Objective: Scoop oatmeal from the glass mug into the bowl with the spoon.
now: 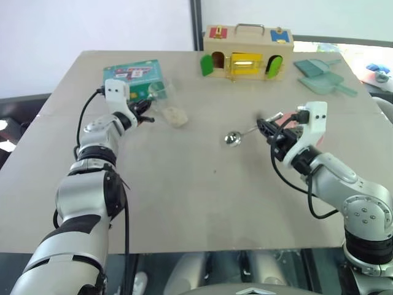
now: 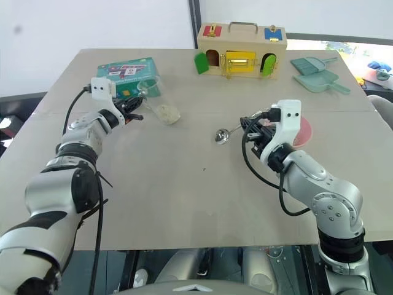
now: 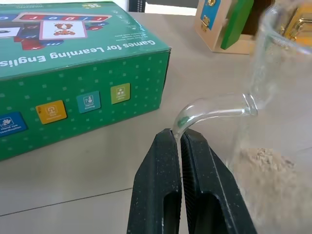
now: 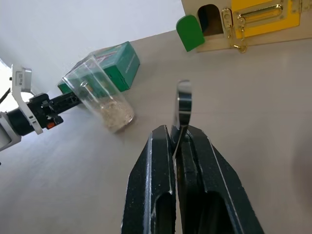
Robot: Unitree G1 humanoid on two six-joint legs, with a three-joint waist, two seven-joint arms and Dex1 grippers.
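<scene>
My left tool (image 3: 176,139) pinches glass mug (image 1: 166,101) handle, mug tilted beside green box (image 1: 132,72). Right tool (image 4: 178,134) pinches spoon (image 1: 236,136) handle. Oatmeal (image 1: 175,115) at mug bottom. Bowl (image 2: 301,130) behind rt arm. Next: steady mug, enter spoon shallow, slow.

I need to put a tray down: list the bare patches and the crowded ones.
Free: the table's wide near half, and the middle strip between the glass mug and the spoon. Crowded: the far edge, with green box, wooden latch box and teal scoops.
</scene>
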